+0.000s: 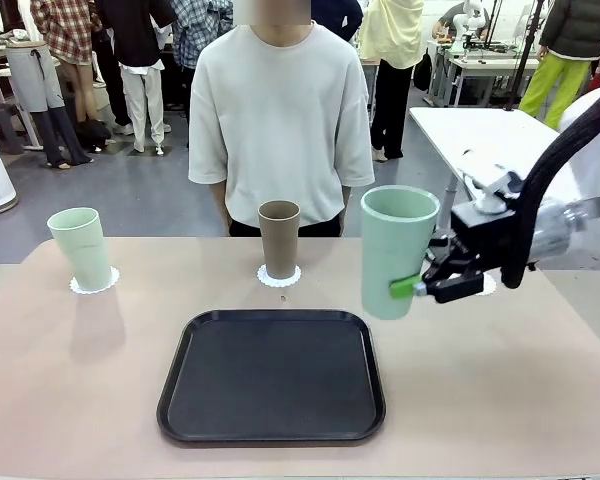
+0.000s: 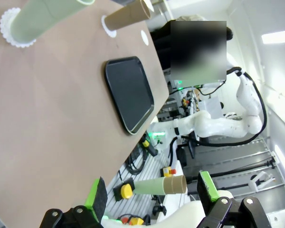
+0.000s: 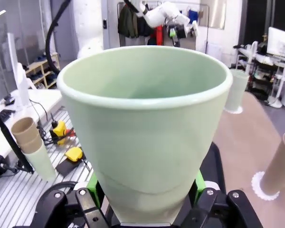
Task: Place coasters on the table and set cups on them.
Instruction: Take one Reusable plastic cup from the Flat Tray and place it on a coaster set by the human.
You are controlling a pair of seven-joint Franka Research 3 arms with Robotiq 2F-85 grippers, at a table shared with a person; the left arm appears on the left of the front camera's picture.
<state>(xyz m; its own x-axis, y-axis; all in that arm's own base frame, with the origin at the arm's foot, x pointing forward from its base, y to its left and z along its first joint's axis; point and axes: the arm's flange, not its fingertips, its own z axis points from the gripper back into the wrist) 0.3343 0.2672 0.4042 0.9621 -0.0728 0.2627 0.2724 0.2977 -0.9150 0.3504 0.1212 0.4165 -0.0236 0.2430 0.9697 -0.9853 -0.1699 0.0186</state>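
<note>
I have the right gripper [image 1: 417,288] clamped on a pale green cup [image 1: 397,250], held upright in the air at the right of the frame above the table [image 1: 80,380]. My left gripper [image 2: 152,197] stands open. At upper left another green cup [image 1: 81,247] sits on its coaster [image 1: 108,283]; the brown cup [image 1: 279,238] sits on one at centre.
</note>
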